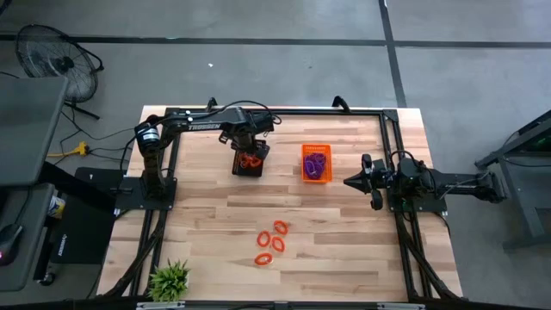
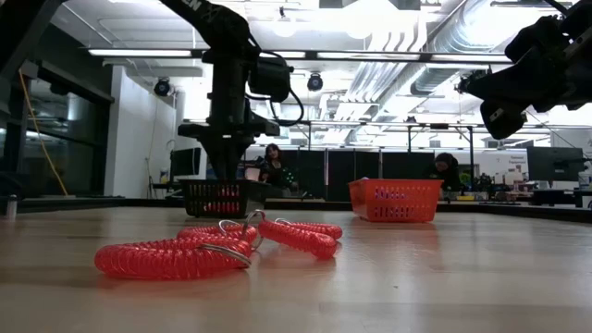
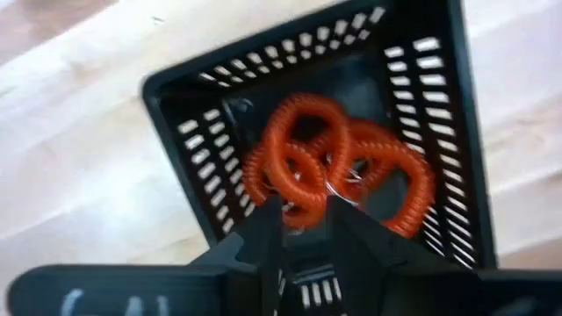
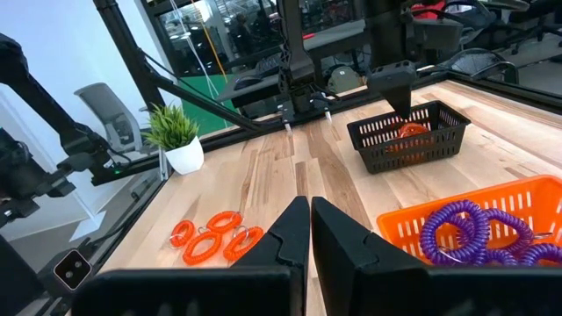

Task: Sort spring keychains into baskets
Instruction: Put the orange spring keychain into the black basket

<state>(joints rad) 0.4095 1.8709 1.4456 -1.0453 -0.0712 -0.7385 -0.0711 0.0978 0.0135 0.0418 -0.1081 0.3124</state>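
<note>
High view, left tool (image 1: 250, 155) parted over black basket (image 1: 238, 167), empty, right tool (image 1: 349, 182) closed, empty.

This is a robotics lab in a large open industrial hall. Beyond the table (image 2: 444, 277), exposed ducts (image 2: 407, 65) and strip lights (image 2: 139, 52) run under a high ceiling, and people (image 2: 274, 165) sit at monitors (image 2: 564, 165) along the far side. Around the table, the floor (image 1: 258, 69) is bare grey concrete crossed by dark lines. A floor fan (image 1: 52, 60) stands well off the table's corner, and an office chair (image 4: 101, 110) stands off another corner.
</note>
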